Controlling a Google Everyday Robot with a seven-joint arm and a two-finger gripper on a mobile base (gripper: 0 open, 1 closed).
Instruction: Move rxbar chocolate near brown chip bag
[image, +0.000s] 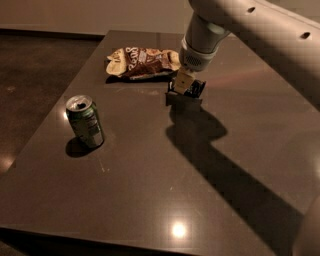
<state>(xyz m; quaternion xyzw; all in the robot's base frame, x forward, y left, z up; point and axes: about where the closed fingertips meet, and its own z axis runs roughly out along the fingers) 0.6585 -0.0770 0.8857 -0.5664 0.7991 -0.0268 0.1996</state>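
Tabletop: gripper releasing rxbar chocolate nr brown chip bag; can apart.

Green soda can upright on the left part of the dark glossy table, top tab opened, well left of the gripper low over the table's far middle; bright lamp glare near front edge; dark floor at left; pale wall behind
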